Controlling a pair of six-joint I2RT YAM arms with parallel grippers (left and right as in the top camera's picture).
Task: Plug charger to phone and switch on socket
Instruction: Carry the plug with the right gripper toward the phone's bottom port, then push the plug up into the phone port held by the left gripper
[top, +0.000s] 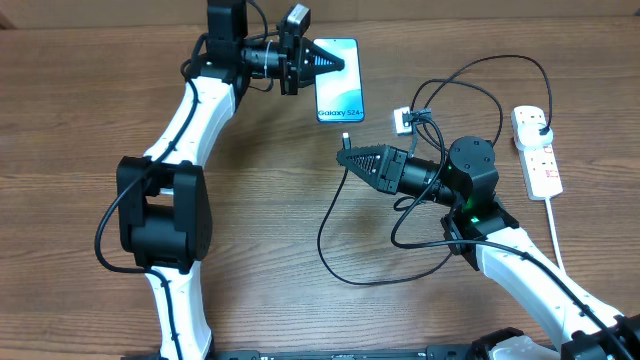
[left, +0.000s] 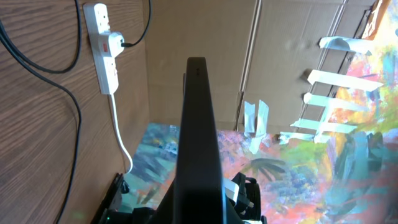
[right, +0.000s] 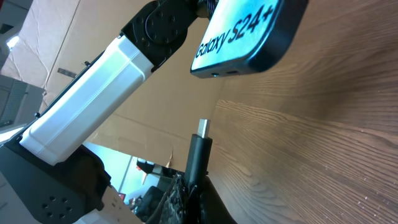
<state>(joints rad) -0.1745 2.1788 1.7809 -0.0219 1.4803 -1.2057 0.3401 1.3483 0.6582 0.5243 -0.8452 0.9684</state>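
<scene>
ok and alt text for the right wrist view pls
The metal connector tip of the charger, clamped upright in the right jaws, points toward the port in the bottom edge of the phone, with a gap between them. The phone's lit screen reads Galaxy S24+, the wooden table fills the right, and the white and black left arm stands behind.
</scene>
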